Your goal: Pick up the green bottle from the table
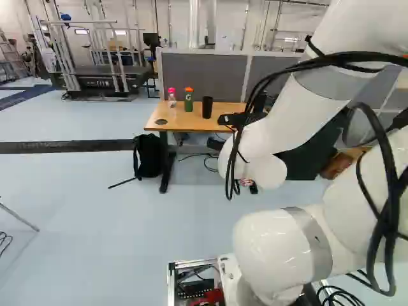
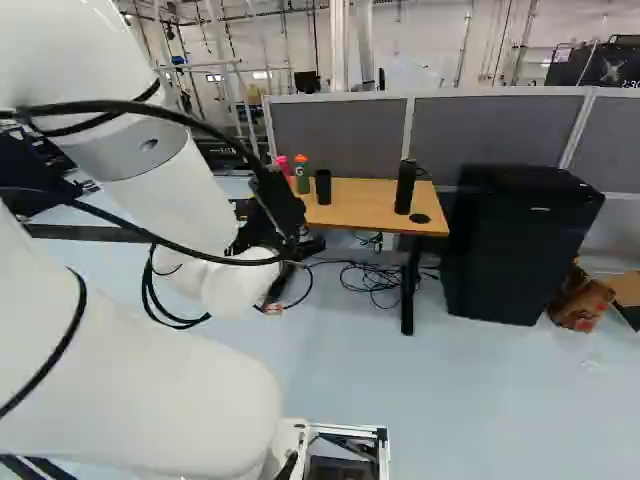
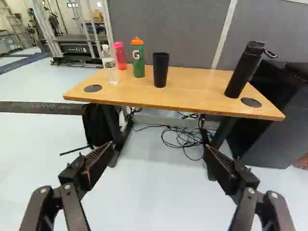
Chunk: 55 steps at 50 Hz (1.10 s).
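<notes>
Green bottle [image 3: 139, 68] — orange cap [image 3: 137, 41] — tan table [image 3: 197, 94]

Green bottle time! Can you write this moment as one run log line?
target: green bottle | place: upright on table, between pink bottle and black cup | fingers: open, holding nothing | pick: not yet done

White arm [image 1: 280, 135] cut off by left base view's top and right edges, hides bench's [image 1: 207, 120] far end there. Wrist view: black cabinet [image 3: 293, 132] cut off by edge, backpack [image 3: 93, 125] partly behind bench, clear bottle's [image 3: 109, 73] label print too small.
</notes>
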{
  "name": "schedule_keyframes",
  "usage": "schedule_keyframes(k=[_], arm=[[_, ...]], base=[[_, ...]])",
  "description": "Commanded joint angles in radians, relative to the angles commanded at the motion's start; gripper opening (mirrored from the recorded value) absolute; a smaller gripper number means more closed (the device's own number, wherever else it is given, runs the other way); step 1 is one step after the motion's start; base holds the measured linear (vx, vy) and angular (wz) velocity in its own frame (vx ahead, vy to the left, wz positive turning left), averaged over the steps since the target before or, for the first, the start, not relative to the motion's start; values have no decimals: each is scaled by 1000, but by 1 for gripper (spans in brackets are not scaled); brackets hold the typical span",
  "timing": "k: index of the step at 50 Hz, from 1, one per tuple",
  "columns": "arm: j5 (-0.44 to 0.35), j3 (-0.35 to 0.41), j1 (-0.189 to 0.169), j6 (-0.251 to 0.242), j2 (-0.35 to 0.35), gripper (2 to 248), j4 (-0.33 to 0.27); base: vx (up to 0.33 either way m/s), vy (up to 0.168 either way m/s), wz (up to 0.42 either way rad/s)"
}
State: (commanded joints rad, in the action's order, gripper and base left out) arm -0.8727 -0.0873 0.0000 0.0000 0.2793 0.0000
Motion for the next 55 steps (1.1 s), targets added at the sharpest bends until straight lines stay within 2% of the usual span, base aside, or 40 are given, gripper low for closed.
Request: schedule_keyframes(k=[19,47,55], arm=[[0,0,0,0,0,247,0],[0,0,0,0,0,247,0],[0,0,0,0,0,247,0]], base=[[95,40,81],[181,108,207],[210,89,56]])
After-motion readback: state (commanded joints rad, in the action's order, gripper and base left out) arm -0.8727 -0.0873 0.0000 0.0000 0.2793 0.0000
